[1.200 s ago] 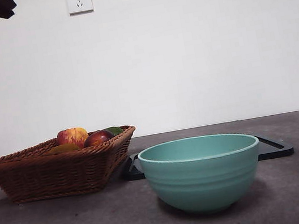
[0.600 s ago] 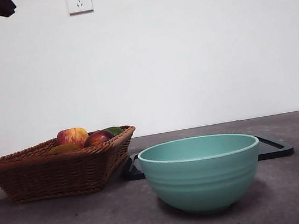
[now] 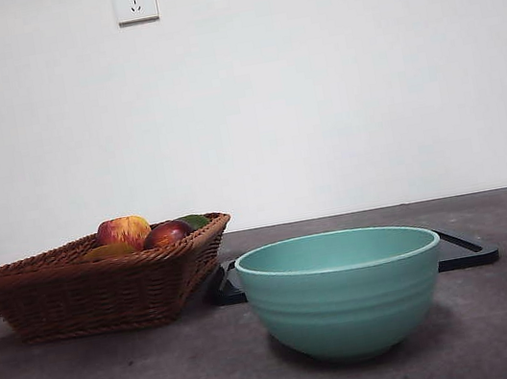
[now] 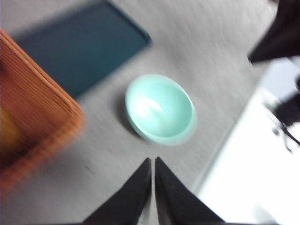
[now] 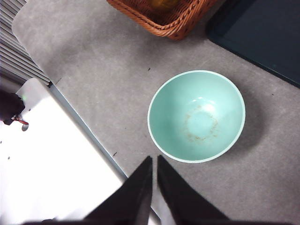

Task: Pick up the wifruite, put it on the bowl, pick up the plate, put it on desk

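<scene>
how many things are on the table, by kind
bowl: 1, teal, empty
wicker basket: 1
black tray: 1
fruit showing in the basket: 4 (a red-yellow apple, a dark red one, a green one, a yellowish one)
total: 7

One bowl – one basket – one tray
</scene>
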### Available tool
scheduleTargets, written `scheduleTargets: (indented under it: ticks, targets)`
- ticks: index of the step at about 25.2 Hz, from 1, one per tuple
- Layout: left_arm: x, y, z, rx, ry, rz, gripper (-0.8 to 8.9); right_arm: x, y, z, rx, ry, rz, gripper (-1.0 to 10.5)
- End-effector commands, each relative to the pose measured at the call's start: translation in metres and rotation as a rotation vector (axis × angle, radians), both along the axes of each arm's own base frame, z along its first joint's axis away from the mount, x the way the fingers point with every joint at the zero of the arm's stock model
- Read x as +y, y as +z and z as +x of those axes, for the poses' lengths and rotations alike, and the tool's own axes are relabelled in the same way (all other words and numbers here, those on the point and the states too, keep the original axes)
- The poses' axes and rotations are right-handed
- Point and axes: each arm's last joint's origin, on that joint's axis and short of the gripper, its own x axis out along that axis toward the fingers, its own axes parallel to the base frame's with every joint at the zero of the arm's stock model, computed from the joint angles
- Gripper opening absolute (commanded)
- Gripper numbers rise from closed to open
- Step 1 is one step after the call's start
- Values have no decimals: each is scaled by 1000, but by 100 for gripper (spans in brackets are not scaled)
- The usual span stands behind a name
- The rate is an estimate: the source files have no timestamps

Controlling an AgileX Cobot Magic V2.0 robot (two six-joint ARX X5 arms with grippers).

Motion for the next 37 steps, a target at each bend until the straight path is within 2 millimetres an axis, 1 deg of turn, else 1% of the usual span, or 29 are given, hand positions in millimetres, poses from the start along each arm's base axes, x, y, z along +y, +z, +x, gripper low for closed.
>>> scheduleTargets:
  ticks: [1,3,5,7,10,11,17,20,23,28,33,37]
  targets:
    - [13,20,-4,-316,50,-18,10,2,5,1,-24,19,10,6]
    - [29,31,-12,-560,197,-45,10,2,5,1,-24,19,10,6]
    - [44,30,-22,-768,391,-29,10,2,5,1,-24,19,10,6]
    - [56,17,-32,-895,597,9,10,2,5,1,-24,19,10,6]
    - [70,-18,-42,-945,869,88,10,2,5,1,-24,19,10,6]
    - [72,-26,-44,-941,906,101,10,2,5,1,-24,19,10,6]
    - [78,-80,-46,-882,973,160,10,2,5,1,-24,19,10,6]
    - [79,-109,-45,-829,989,150,10,2,5,1,-24,19,10,6]
    - [79,-133,-43,-785,993,145,10,2,5,1,-24,19,10,6]
    - [79,-159,-42,-740,998,139,10,2,5,1,-24,19,10,6]
    - [79,-175,-41,-697,1007,121,10,3,5,1,-24,19,10,6]
    - [79,-186,-41,-624,1008,130,10,2,5,1,-24,19,10,6]
